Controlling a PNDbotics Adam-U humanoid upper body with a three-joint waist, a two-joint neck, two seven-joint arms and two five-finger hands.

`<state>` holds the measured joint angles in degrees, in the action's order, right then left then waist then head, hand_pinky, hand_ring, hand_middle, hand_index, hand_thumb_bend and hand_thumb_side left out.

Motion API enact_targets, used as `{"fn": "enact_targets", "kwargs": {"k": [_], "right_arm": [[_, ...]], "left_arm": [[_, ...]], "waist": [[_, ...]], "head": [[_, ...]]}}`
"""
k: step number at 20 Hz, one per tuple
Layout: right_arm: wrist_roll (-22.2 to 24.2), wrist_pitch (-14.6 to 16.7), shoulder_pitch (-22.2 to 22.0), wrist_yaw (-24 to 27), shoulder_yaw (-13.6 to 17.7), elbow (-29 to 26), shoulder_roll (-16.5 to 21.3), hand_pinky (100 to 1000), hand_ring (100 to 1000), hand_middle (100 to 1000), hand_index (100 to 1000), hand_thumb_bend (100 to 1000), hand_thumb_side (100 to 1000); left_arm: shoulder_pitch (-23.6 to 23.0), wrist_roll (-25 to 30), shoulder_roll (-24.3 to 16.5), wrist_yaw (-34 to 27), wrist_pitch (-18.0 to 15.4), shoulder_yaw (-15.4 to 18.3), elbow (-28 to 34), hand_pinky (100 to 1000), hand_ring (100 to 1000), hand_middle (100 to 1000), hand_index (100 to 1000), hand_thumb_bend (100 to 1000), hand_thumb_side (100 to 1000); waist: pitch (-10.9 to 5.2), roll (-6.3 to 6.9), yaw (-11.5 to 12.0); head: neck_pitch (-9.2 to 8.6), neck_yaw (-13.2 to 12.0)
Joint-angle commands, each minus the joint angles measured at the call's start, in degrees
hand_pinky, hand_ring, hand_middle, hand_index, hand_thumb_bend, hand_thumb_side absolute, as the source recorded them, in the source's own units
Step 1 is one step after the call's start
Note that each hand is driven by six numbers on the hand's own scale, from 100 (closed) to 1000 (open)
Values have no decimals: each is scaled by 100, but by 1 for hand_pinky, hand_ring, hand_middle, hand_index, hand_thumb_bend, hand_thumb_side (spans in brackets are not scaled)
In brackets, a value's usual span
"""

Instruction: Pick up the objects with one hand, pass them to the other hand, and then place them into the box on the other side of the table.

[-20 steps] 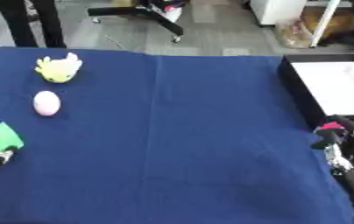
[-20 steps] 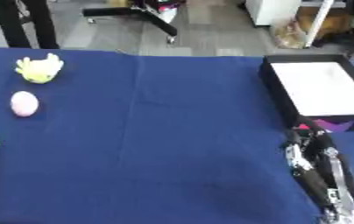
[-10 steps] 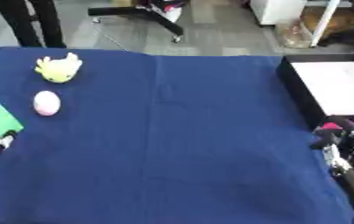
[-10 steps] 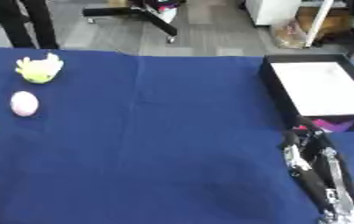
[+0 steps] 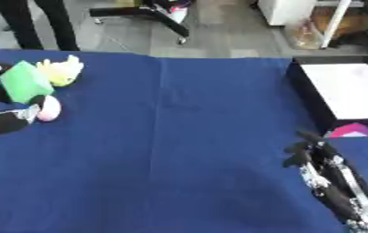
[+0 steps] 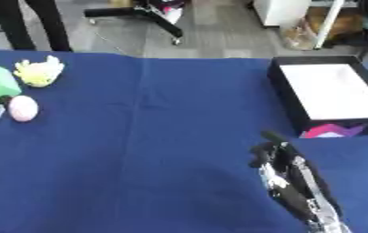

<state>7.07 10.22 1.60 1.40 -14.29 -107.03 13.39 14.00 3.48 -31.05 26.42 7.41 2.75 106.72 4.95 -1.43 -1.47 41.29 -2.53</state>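
Left eye view: my left hand is up at the far-left edge of the table, fingers and thumb curled round a green block, which is lifted and tilted, overlapping the yellow plush toy just behind it. Pink egg-shaped obj lies on the blue cloth right beside that hand, looks like touching the lower fingers, can't tell for sure. In right eye view only a sliver of the hand shows at the left edge w/ the green block above it.

Right hand is on the right side, fingers straight and pointing away from me, holding nothing, raised clear of the cloth. It's well apart from the block.

Black box w/ white inside stands at the right edge, far side of my right hand. Something pink/magenta is printed on the box's near wall; shape unclear.

Block is not passed yet, whole table width between the two hands, box shows only its white floor
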Motion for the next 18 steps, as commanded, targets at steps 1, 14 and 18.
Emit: {"fn": "enact_targets", "kwargs": {"k": [1,14,18], "right_arm": [[267,-165,185,272,-371,-267,322,666,554,617,896,100,541],[1495,-881,835,1500,-1967,-216,844,665,555,614,903,100,560],[1809,-1086,948,1900,-1891,-189,942,661,550,606,917,100,566]], "left_arm": [[329,228,11,-258,-244,-354,456,506,383,271,543,100,128],[984,1144,-121,-685,-658,-1735,319,532,391,278,555,100,142],[1071,1328,-193,-678,-693,-1937,268,537,394,280,558,100,144]], "waist": [[-37,22,34],[-52,6,96],[-47,-2,96]], "head": [[-12,105],[37,165],[62,145]]}}
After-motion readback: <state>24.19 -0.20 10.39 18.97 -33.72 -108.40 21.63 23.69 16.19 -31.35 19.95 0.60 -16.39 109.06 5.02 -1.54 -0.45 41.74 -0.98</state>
